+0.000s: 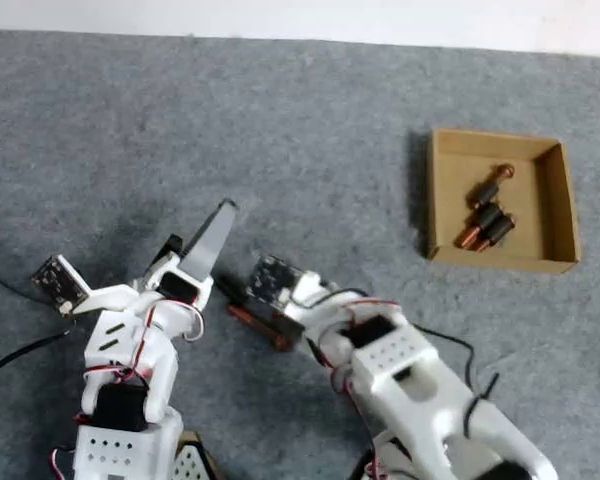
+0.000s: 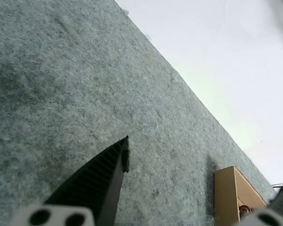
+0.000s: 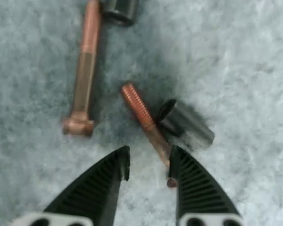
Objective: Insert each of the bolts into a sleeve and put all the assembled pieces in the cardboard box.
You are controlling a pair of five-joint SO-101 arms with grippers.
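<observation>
**Both grippers open, loose bolts under the right one**

The left gripper (image 1: 200, 228) is above the grey mat (image 1: 280, 130) and holds nothing. Its fingers (image 2: 101, 181) stand far apart, and between them there is only mat.

Beside it, the right gripper (image 3: 149, 151) is low over the loose parts. Its fingers (image 3: 193, 188) are a little open, with a narrow gap, and they do not clamp anything. A threaded bolt (image 3: 141, 113) lies on the mat along the inner edge of one finger; I cannot tell if it touches. A black sleeve (image 3: 188, 126) lies just beside this bolt. A second bolt (image 3: 84, 66) and a second sleeve (image 3: 120, 10) lie further out.

Well apart to the right, the cardboard box (image 1: 495, 140) contains assembled pieces (image 1: 485, 215).
</observation>
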